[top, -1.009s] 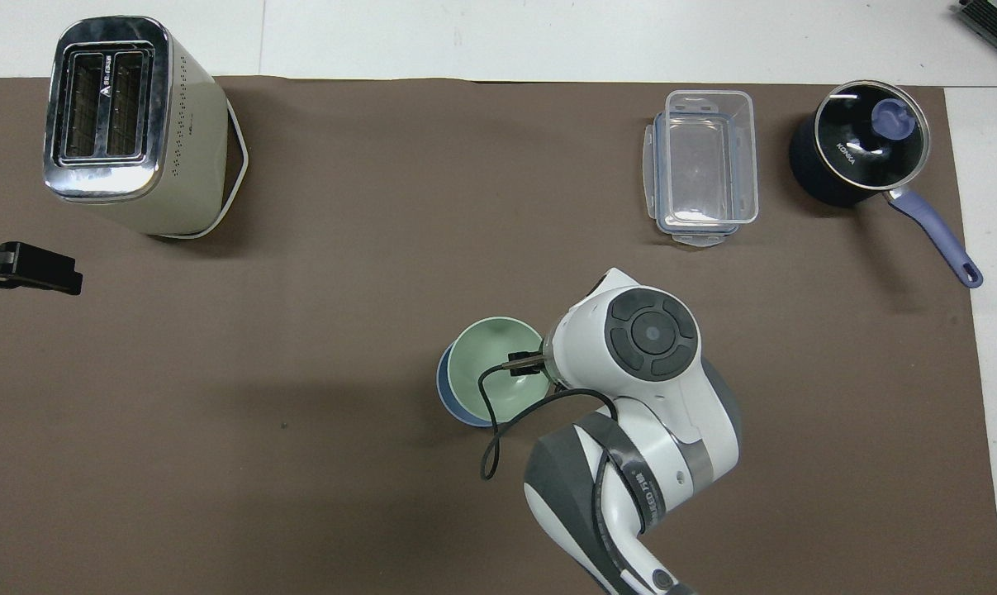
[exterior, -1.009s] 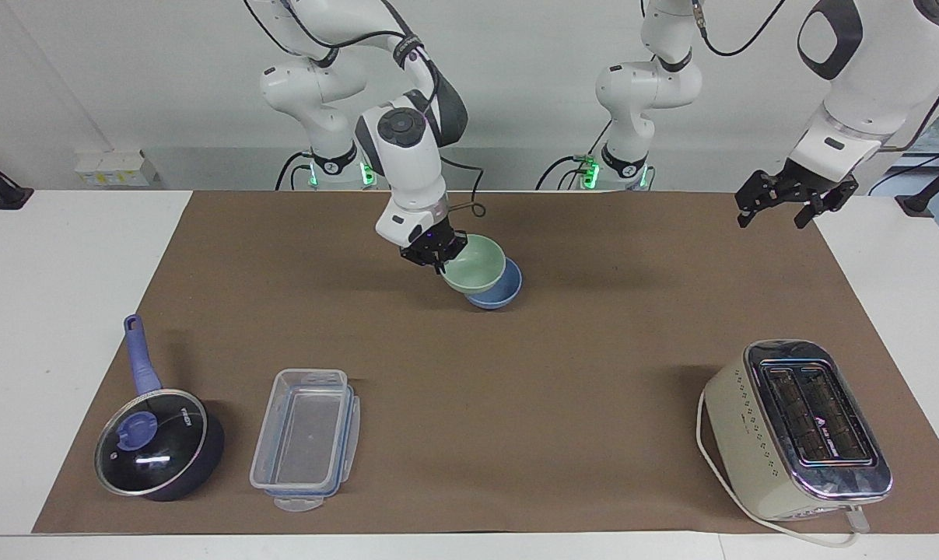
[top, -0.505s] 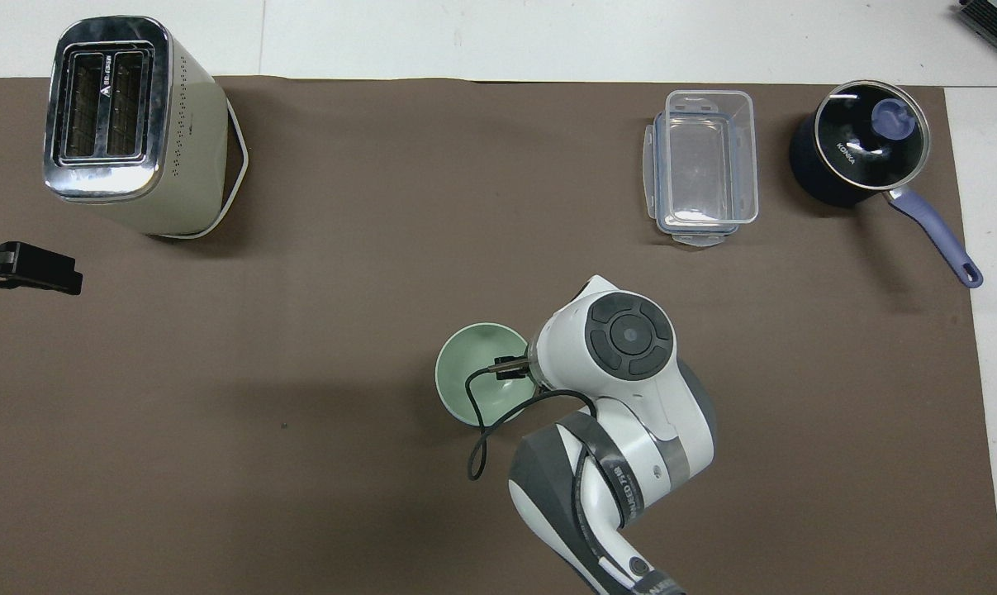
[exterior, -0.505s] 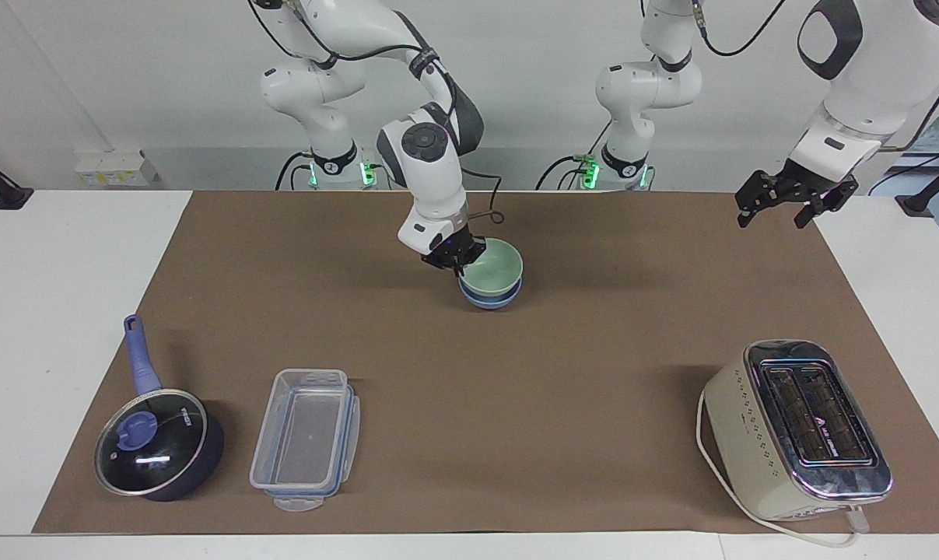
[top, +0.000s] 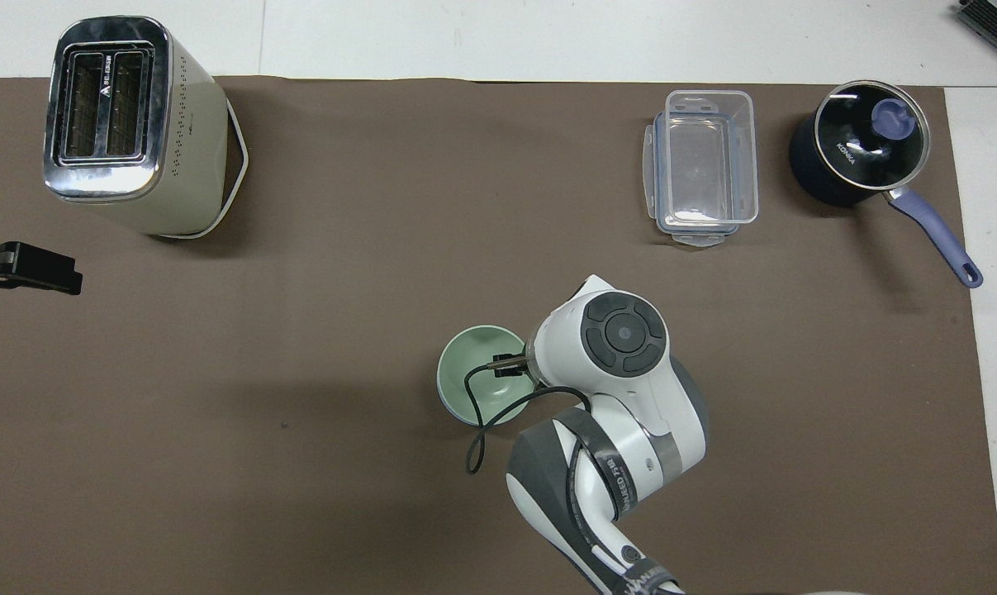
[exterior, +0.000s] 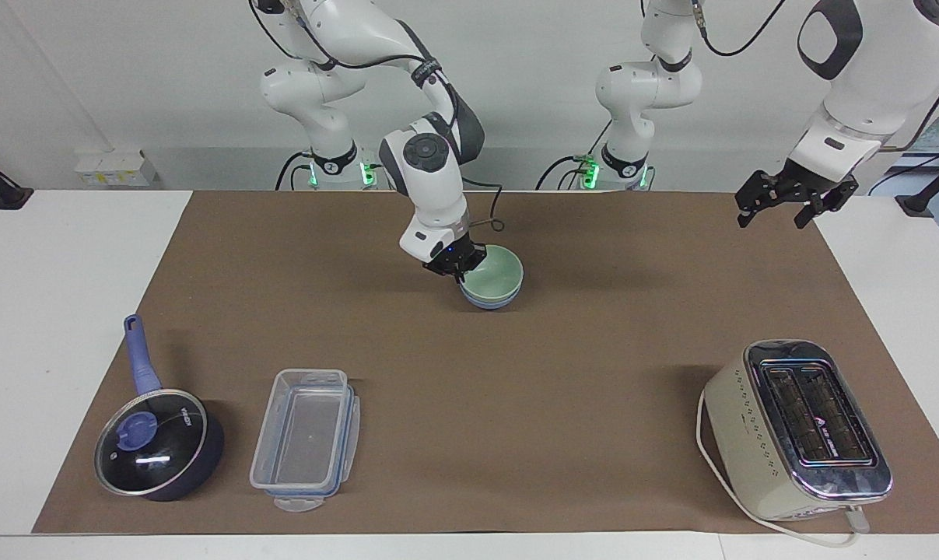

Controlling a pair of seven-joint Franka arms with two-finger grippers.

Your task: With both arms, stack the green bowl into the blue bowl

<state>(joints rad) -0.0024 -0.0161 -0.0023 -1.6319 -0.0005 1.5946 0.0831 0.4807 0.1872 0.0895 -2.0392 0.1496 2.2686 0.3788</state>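
Facing view: the right end effector (exterior: 457, 268) pinches the rim of the green bowl (exterior: 497, 271), which sits nested in the blue bowl (exterior: 491, 299) on the counter (exterior: 593, 327), midway between the arms' ends. The left end effector (exterior: 780, 204) waits in the air with fingers spread, over the counter's edge. The saucepan (top: 857, 153) lid reads "KONKA".

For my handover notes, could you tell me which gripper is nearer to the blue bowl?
The right gripper is nearer, at the rim of the green bowl nested in the blue bowl. The left gripper waits over the left arm's table end.
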